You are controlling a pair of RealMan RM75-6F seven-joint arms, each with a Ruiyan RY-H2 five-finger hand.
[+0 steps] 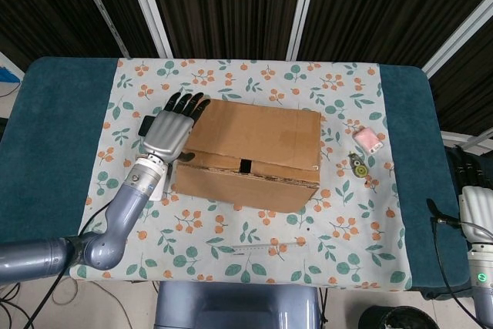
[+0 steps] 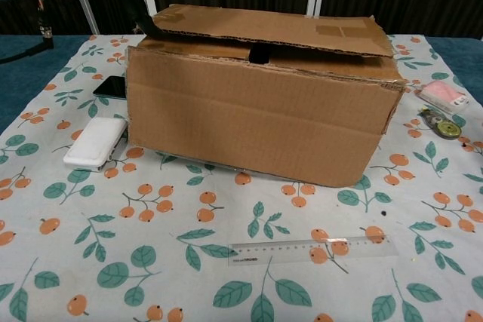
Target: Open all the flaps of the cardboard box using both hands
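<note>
Head view first: the brown cardboard box (image 1: 250, 154) sits about mid-table on the floral-print cloth (image 1: 254, 252) that covers the middle of the blue table (image 1: 54, 152). The left hand (image 1: 171, 124) is up against the box's left end, fingers spread and pointing toward the far edge, fingertips by the corner of the top flap (image 1: 258, 132). Can't really tell if the thumb is hooked under that flap or just touching it. The right hand (image 1: 471, 198) hangs off the table's right edge, well away from the box; it's mostly cut off, so no idea how its fingers lie. Toward the right edge there's a small pink object (image 1: 368, 140) and a little dark round gadget (image 1: 358, 166) just nearer than it. A clear plastic ruler (image 1: 262, 248) lies near the front edge.

Chest view: the top flap (image 2: 272, 29) is lifted a bit, with a gap under it along the front. A dark finger (image 2: 143, 22) of the left hand sits at the flap's left corner. A white rectangular case (image 2: 94, 142) and a black phone (image 2: 111, 87) lie left of the box (image 2: 256, 122), the ruler (image 2: 313, 251) in front.
</note>
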